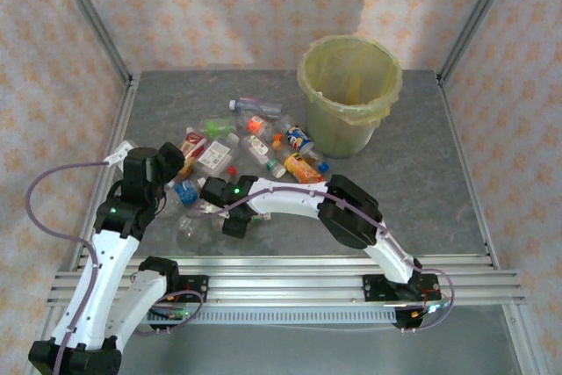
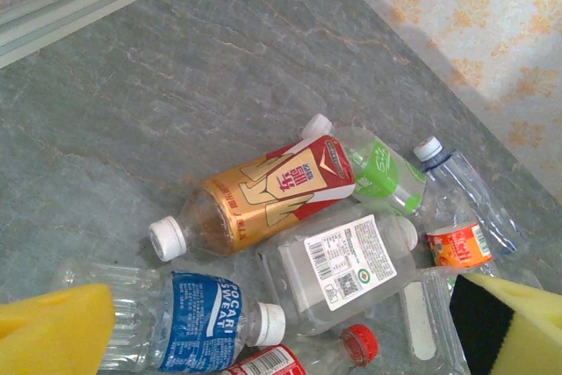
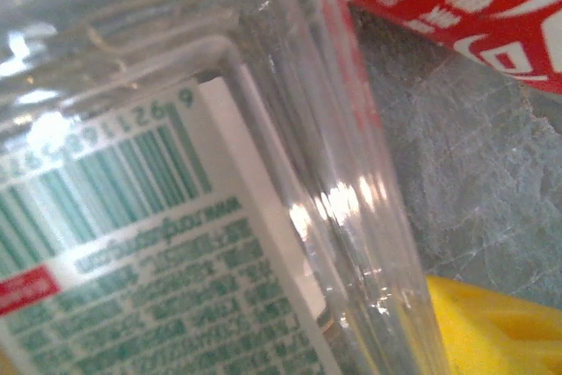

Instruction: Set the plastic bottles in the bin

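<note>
One bag-lined bin (image 1: 344,129) is taken as the landmark. About a dozen plastic bottles (image 1: 257,126) are scattered from just beside the bin out to its near left. The right gripper (image 1: 232,219) is lowered at the heap's edge away from the bin. A clear bottle with a barcode label (image 3: 158,243) is pressed beside its yellow pad (image 3: 496,327), long axis apparently slanting across the claw. Whether it is clamped cannot be told. The left gripper (image 2: 281,329) is held wide open, also near-left of the bin, over a Pocari Sweat bottle (image 2: 198,322). The right claw is judged nearer its bottle.
</note>
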Robot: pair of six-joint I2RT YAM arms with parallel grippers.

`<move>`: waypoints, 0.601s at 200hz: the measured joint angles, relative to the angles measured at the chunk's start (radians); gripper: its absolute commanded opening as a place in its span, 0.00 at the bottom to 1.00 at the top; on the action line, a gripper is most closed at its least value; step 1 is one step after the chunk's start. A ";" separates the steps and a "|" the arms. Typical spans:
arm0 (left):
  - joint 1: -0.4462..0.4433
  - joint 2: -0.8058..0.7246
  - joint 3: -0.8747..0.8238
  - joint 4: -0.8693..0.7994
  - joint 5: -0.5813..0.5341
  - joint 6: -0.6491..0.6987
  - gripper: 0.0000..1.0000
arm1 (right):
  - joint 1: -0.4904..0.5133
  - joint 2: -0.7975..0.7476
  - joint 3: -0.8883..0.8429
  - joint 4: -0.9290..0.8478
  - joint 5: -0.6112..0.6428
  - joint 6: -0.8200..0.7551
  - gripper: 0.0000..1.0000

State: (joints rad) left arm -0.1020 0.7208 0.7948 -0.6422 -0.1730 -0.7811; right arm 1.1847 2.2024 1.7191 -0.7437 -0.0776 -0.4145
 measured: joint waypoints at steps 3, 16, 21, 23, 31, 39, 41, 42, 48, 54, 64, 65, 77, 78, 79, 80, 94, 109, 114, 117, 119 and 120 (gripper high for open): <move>0.000 0.000 0.000 0.000 0.000 0.000 1.00 | -0.001 0.000 0.000 0.000 -0.001 -0.004 0.66; 0.000 0.004 0.000 0.000 0.000 0.000 1.00 | -0.004 -0.001 0.000 -0.001 -0.002 0.000 0.61; 0.000 0.004 0.000 0.000 0.000 0.000 1.00 | -0.006 -0.002 0.000 -0.002 -0.001 0.005 0.61; 0.000 0.004 0.000 0.000 0.000 0.000 1.00 | -0.006 -0.002 0.000 -0.001 -0.001 0.001 0.60; 0.000 0.005 0.000 0.000 0.000 0.000 1.00 | -0.007 -0.002 -0.001 -0.001 -0.001 0.007 0.58; 0.000 0.006 0.000 0.000 0.000 0.000 1.00 | -0.008 -0.005 -0.006 0.002 0.000 0.010 0.56; 0.000 0.006 0.000 0.000 0.000 0.000 1.00 | -0.008 -0.007 -0.009 0.004 0.000 0.010 0.55; 0.000 0.006 0.000 0.000 0.000 0.000 1.00 | -0.008 -0.008 -0.010 0.004 0.000 0.010 0.55; 0.000 0.007 0.000 0.000 0.000 0.000 1.00 | -0.008 -0.014 -0.019 0.006 0.002 0.011 0.53; 0.000 0.008 0.000 0.000 0.000 0.000 1.00 | -0.010 -0.023 -0.033 0.007 0.003 0.014 0.50; 0.000 0.009 0.000 0.000 0.000 0.000 1.00 | -0.011 -0.039 -0.056 0.007 0.006 0.022 0.47; 0.000 0.009 0.000 0.000 0.000 0.000 1.00 | -0.012 -0.042 -0.061 0.008 0.007 0.022 0.47; 0.000 0.009 0.000 0.000 0.001 0.000 1.00 | -0.015 -0.063 -0.090 0.003 0.012 0.030 0.43; 0.000 0.009 0.000 0.000 0.000 0.000 1.00 | -0.015 -0.065 -0.092 0.003 0.013 0.031 0.42; 0.000 0.009 0.000 0.000 0.001 0.000 1.00 | -0.016 -0.068 -0.097 0.003 0.015 0.032 0.42; 0.000 0.009 0.000 0.000 0.001 0.000 1.00 | -0.016 -0.070 -0.099 0.003 0.015 0.033 0.41; 0.000 0.010 0.000 0.000 0.001 0.000 1.00 | -0.021 -0.100 -0.136 -0.005 0.029 0.048 0.30; 0.000 0.014 0.000 0.000 0.002 0.000 1.00 | -0.028 -0.134 -0.156 -0.018 0.045 0.071 0.20; 0.000 0.017 0.000 0.000 0.003 0.000 1.00 | -0.031 -0.146 -0.159 -0.019 0.052 0.080 0.18; 0.000 0.018 0.000 0.000 0.004 0.000 1.00 | -0.033 -0.155 -0.160 -0.020 0.054 0.084 0.17; 0.000 0.019 0.000 0.000 0.005 0.000 1.00 | -0.034 -0.161 -0.161 -0.020 0.057 0.090 0.16; 0.000 0.020 0.000 0.000 0.005 0.000 1.00 | -0.035 -0.165 -0.162 -0.020 0.058 0.093 0.16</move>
State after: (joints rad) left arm -0.1020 0.7410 0.7948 -0.6422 -0.1680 -0.7811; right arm 1.1496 2.0377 1.5570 -0.7635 -0.0193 -0.3214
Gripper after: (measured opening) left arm 0.999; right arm 0.640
